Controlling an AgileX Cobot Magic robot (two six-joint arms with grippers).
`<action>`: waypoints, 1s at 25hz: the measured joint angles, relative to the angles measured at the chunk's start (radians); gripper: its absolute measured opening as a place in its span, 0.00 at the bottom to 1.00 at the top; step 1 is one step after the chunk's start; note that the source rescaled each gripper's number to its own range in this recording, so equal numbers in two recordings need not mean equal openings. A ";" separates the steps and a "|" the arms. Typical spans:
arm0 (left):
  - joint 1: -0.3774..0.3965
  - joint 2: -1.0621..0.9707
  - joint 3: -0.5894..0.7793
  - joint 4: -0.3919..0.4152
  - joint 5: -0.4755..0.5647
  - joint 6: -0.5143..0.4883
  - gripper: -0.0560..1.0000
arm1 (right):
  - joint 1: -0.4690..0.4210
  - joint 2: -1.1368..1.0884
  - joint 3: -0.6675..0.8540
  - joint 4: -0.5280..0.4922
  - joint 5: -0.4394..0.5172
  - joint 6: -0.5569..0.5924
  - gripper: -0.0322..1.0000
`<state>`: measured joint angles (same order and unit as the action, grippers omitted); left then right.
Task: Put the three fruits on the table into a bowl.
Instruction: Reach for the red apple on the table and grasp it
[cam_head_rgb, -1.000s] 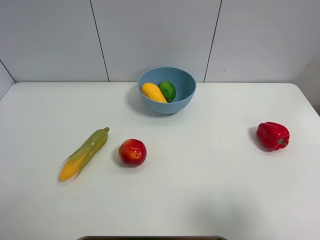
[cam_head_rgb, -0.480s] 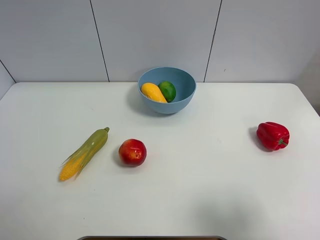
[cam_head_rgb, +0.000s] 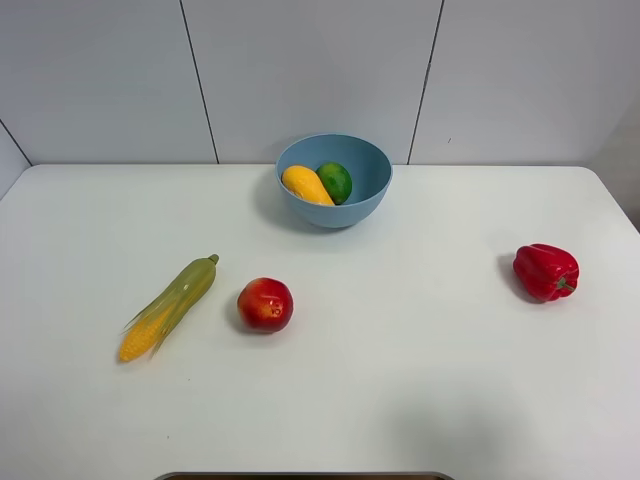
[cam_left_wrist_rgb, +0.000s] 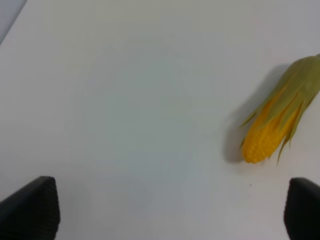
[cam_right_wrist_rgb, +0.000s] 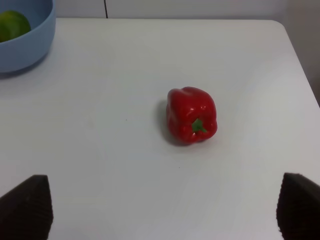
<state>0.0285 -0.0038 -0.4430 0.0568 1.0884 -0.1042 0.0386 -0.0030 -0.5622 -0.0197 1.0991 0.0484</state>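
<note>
Light-blue glossy bowl holds oblong yellow-orange mango and small green lime, leaving the round red apple, corn cob and red bell pepper on white tabletop well before the bowl; both jaws released, empty.

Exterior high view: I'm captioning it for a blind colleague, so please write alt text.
A light-blue bowl at the back of a white table holds a mango and a lime. A red apple lies on the table nearer the camera, a corn cob left of it; a red bell pepper sits far right.
</note>
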 joint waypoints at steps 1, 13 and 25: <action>0.000 0.000 0.000 0.000 0.000 0.000 1.00 | 0.000 0.000 0.000 0.000 0.000 0.000 1.00; 0.000 0.000 0.000 0.000 0.000 0.000 1.00 | 0.000 0.000 0.000 0.000 0.000 0.000 1.00; 0.000 0.000 0.000 0.013 0.000 0.000 1.00 | 0.000 0.000 0.000 0.000 0.000 0.000 1.00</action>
<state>0.0285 -0.0038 -0.4430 0.0697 1.0884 -0.1042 0.0386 -0.0030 -0.5622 -0.0197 1.0991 0.0484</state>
